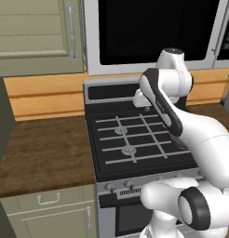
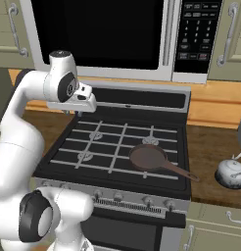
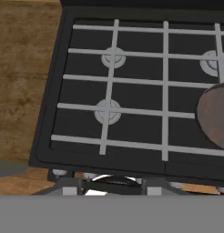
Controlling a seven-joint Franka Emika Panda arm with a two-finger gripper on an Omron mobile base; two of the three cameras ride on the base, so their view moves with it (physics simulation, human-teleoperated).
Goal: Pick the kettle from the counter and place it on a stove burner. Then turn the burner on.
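while the kettle [image 2: 231, 173] sits on the brown wooden surface [image 2: 210, 147] to the right of the stove, well apart from the arm, the robot's hand [image 2: 79, 100] hangs above the cooktop's back left corner, holding nothing. whether its jaws are released or clenched cannot be told from these views. the frying pan [image 2: 151, 158] takes up the front right burner, so the other three burners [image 3: 107, 110] are the free spots, and the hand's high, backed-off pose looks like a survey stance before reaching right for the kettle.
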